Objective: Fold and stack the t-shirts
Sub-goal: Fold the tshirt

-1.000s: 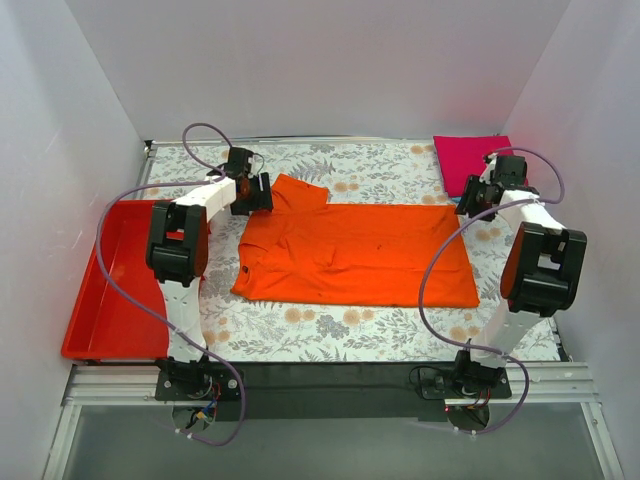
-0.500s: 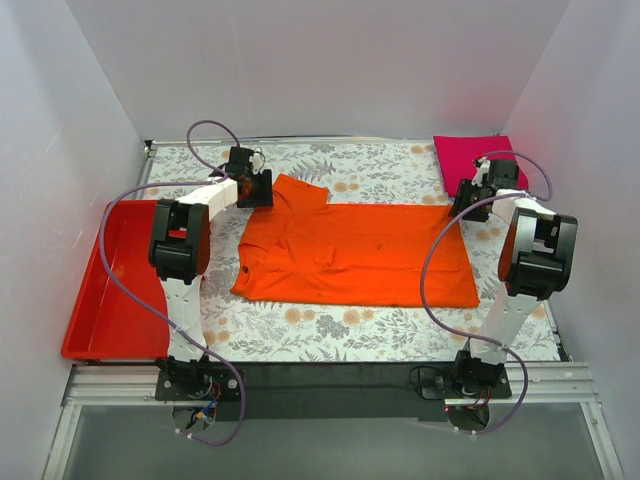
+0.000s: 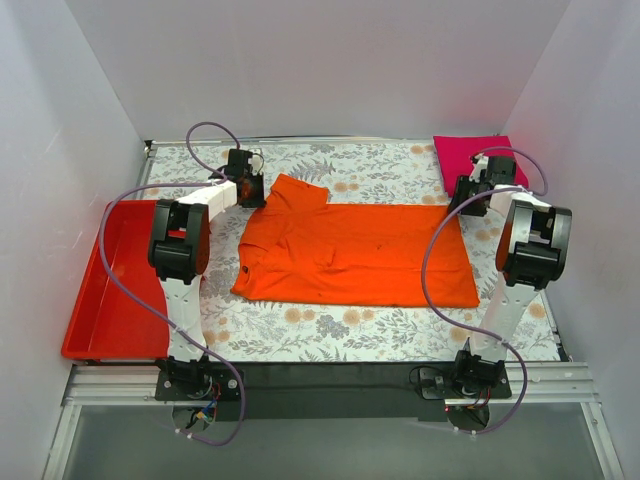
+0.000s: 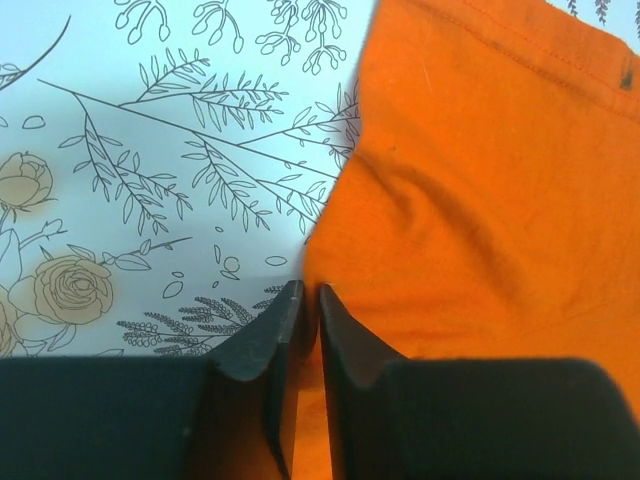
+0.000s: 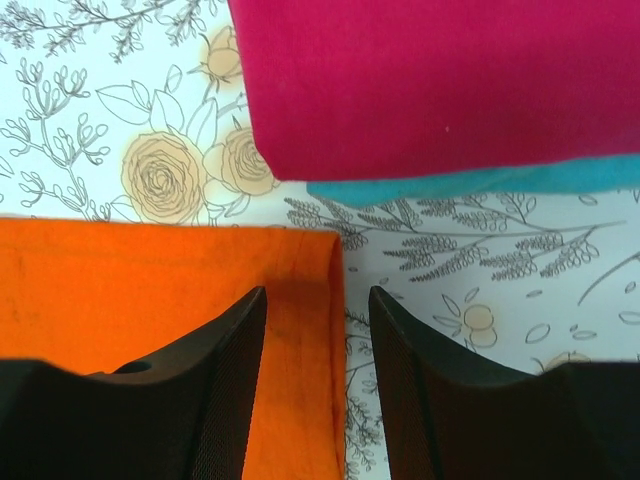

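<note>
Orange tee (image 3: 360, 255) flat at centre; pink tee (image 5: 440, 80) stacked over teal tee (image 5: 480, 182) at 2 o'clock. Left gripper (image 4: 303, 300) at 10 o'clock, pinched on a thin sliver of sleeve edge: likely to slip on lifting. Right gripper (image 5: 315, 292) part open over the hem corner at 2 o'clock; might catch only one layer. No readable writing or labels.

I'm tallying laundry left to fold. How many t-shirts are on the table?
3. The orange shirt lies spread in the middle; the pink shirt sits folded at the far right corner; the teal shirt peeks from under it. More could hide beneath.
</note>
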### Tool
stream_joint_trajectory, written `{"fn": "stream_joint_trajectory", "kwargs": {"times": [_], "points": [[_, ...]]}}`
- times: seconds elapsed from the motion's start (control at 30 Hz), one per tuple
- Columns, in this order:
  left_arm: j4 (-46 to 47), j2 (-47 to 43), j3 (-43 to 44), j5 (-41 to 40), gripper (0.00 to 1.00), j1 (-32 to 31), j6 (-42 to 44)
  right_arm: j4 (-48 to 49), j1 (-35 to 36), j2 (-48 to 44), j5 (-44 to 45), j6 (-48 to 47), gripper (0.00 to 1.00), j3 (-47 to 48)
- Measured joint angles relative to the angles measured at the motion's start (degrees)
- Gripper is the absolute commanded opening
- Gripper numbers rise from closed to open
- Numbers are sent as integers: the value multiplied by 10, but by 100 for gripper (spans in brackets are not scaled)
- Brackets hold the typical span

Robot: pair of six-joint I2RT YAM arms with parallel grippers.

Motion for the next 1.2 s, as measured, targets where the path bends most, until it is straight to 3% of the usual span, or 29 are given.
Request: {"fn": "stream_joint_trajectory", "kwargs": {"times": [0.17, 0.53, 0.7, 0.9, 1.2], "points": [[0, 0, -1, 0, 4, 0, 1, 7, 2, 13, -22, -9, 44, 13], [0, 1, -1, 2, 1, 0, 2, 17, 2, 22, -43, -14, 35, 17], [0, 1, -1, 1, 0, 0, 2, 23, 2, 28, -45, -19, 23, 20], [1, 1, -1, 2, 0, 1, 0, 26, 2, 31, -45, -27, 1, 21], [1, 1, -1, 16, 0, 12, -9, 12, 2, 33, -42, -26, 1, 30]]}}
